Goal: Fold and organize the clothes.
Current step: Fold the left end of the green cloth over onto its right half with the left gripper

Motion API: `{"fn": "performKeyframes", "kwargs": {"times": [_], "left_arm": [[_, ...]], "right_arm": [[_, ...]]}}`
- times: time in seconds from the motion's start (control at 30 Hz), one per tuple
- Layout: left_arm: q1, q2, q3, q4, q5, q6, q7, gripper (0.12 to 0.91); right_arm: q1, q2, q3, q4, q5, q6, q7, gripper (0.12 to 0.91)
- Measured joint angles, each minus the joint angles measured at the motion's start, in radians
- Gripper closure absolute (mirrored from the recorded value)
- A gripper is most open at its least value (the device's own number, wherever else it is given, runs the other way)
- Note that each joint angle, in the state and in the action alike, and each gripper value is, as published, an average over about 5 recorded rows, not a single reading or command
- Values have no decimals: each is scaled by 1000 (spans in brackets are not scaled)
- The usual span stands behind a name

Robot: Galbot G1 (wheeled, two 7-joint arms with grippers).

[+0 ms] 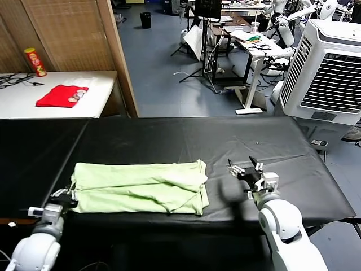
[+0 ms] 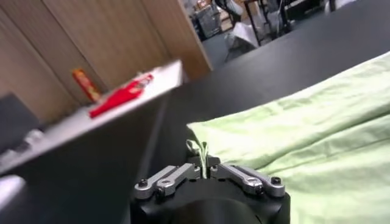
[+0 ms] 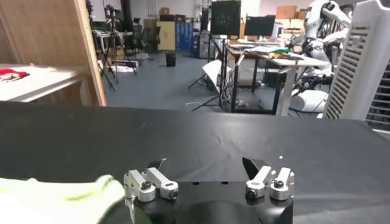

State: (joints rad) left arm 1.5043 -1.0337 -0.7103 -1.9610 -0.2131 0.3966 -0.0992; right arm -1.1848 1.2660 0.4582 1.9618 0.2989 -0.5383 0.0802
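The pale green T-shirt (image 1: 141, 188) lies folded into a long band across the lower middle of the head view, flat on the black table (image 1: 186, 138), its two layers stacked and its right end bunched in soft creases. Down at the band's lower-left corner sits the left gripper (image 1: 66, 196), and the left wrist view gives the close look: the left gripper (image 2: 204, 165) has its jaws pressed together on a small upturned tuck of the shirt's edge, green cloth (image 2: 292, 131) spreading away beyond it. Over on the right, the right gripper (image 1: 246, 167) hovers just past the shirt's right end, apart from the fabric, jaws spread wide with nothing between them. Its own camera confirms it: the right gripper (image 3: 204, 164) is splayed over bare black tabletop, a lobe of the green shirt (image 3: 61, 198) showing in the lower left of that frame. Upper left in the head view, a white side table (image 1: 101, 90) carries a red folded garment (image 1: 62, 96) and a red and yellow can (image 1: 35, 61). A big white cooler unit (image 1: 330, 70) stands at upper right.
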Motion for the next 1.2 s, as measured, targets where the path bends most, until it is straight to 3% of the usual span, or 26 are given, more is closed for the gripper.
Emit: {"fn": "performKeyframes", "kwargs": {"times": [0.27,0.5,0.87,1.2], "left_arm": [[-63,-114,178,-164,-256,131,-102,867],[-135,-261,368,-182,-433,146,-135,867],[-214,-379,525,-143,-464,149,-153,867],[-240,-437,552,-78,-353,104,-136,867]], "right_arm": [[-44,13,32,4,-37,19,-2,227],[-73,30,57,6,-62,20,-2,227],[-80,46,66,-1,-76,22,-6,227],[-82,40,49,-5,-83,38,-38,227]]}}
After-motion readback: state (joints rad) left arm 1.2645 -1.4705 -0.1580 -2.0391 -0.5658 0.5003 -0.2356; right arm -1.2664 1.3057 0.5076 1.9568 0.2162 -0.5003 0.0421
